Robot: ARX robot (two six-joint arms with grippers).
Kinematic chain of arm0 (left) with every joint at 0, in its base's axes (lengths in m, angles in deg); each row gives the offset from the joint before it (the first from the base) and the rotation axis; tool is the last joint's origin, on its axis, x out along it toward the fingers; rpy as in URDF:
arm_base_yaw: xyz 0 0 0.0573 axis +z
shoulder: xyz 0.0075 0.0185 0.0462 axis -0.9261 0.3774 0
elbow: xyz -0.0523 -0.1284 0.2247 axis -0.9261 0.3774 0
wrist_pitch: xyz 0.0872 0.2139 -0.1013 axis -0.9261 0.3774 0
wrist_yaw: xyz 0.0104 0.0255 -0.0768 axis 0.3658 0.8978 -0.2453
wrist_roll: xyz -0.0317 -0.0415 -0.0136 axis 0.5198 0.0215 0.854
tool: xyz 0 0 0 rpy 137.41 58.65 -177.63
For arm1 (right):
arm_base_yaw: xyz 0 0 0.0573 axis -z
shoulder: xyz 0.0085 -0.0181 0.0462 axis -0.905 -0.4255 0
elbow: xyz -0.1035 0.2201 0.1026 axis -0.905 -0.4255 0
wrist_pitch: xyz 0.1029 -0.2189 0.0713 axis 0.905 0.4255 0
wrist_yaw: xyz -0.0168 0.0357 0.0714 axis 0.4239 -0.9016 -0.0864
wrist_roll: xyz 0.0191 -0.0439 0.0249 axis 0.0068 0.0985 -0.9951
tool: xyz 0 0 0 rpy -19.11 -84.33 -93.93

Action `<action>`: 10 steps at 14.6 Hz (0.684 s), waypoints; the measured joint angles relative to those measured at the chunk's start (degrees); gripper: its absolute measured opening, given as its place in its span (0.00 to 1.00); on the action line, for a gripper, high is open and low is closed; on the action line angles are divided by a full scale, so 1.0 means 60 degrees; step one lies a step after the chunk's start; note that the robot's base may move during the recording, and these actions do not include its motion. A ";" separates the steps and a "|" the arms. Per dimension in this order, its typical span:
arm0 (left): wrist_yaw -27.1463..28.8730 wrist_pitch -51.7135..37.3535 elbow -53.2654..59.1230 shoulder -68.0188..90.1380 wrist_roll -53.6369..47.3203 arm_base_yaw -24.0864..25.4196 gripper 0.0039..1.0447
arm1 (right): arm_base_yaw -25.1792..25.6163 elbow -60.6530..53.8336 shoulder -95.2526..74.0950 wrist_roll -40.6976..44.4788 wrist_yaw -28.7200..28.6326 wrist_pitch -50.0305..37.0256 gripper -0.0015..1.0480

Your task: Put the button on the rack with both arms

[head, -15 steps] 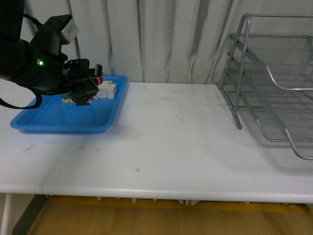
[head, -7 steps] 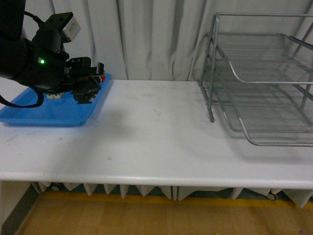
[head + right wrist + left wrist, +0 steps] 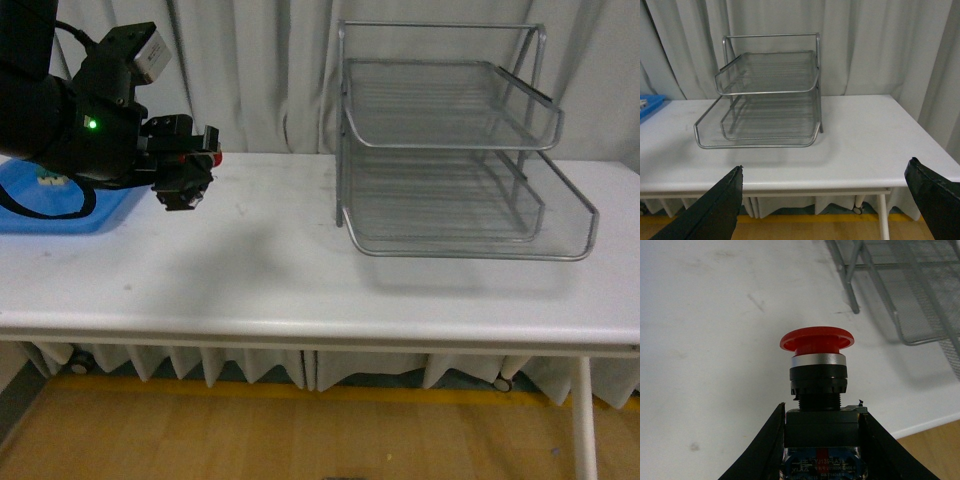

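My left gripper (image 3: 185, 180) hangs above the white table's left part, shut on the button (image 3: 817, 385). In the left wrist view the button's red mushroom cap points away from me, with a silver ring and dark body clamped between the two black fingers (image 3: 762, 450). The silver wire-mesh rack (image 3: 450, 150) stands on the table to the right of the gripper, well apart from it. The right wrist view shows the rack (image 3: 770, 95) ahead across the table, and my right gripper (image 3: 825, 200) open with nothing between its fingers. The right arm is out of the front view.
A blue plastic tray (image 3: 60, 205) lies at the table's left end, behind my left arm, with a small white part in it. Grey curtains hang behind the table. The table's front edge (image 3: 320, 330) runs across, with wooden floor below.
The front view has swung to the right: the rack has come fully into view and the blue tray has slid to the left edge. The left gripper still holds the button.
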 joint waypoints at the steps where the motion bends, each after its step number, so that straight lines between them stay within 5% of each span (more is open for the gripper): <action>1: -0.0007 -0.0004 0.0000 0.0000 0.0000 -0.0004 0.34 | 0.0000 0.0000 0.0000 0.0004 0.0000 -0.0011 0.94; 10: -0.0138 -0.0036 -0.0087 -0.0612 0.0087 -0.1060 0.34 | 0.0000 0.0000 0.0000 0.0004 0.0029 0.0004 0.94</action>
